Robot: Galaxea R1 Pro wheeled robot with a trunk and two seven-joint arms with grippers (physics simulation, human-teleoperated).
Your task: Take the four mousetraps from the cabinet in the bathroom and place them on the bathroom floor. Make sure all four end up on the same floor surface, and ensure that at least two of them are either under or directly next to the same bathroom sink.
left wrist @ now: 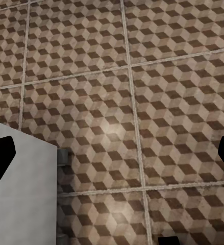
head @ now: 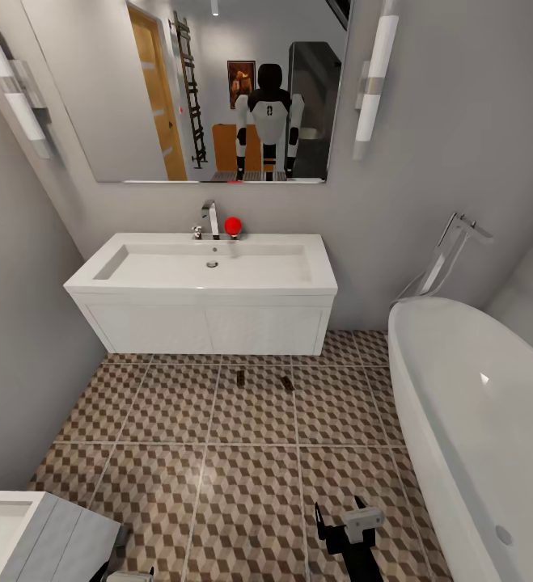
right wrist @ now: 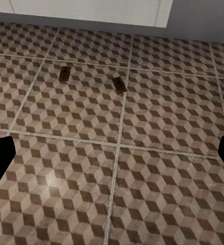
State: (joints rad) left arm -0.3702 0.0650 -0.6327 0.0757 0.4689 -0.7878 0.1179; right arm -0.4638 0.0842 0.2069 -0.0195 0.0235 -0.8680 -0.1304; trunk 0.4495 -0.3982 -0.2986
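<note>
**Two traps down by the sink, two more to fetch**

In the head view we face the sink, centre of the frame, with the bathtub at the right edge. Two mousetraps lie flat on the patterned floor just in front of the vanity: one left of the other, near each other but not touching, both a little below mid-frame. The right wrist view shows the same pair, one and the other, in its upper half.

Our right gripper sits at the bottom of the head view, right of centre, fingers spread with nothing between them. The left gripper hangs over bare tiles, its fingertips at the frame's two edges, wide apart and empty, beside the corner of a low white unit.

We judge the sink condition likely met already. The step in hand is turning away to the cabinet for the remaining traps; we should swing the base clear of the tub and white unit, and avoid rolling over the two traps
</note>
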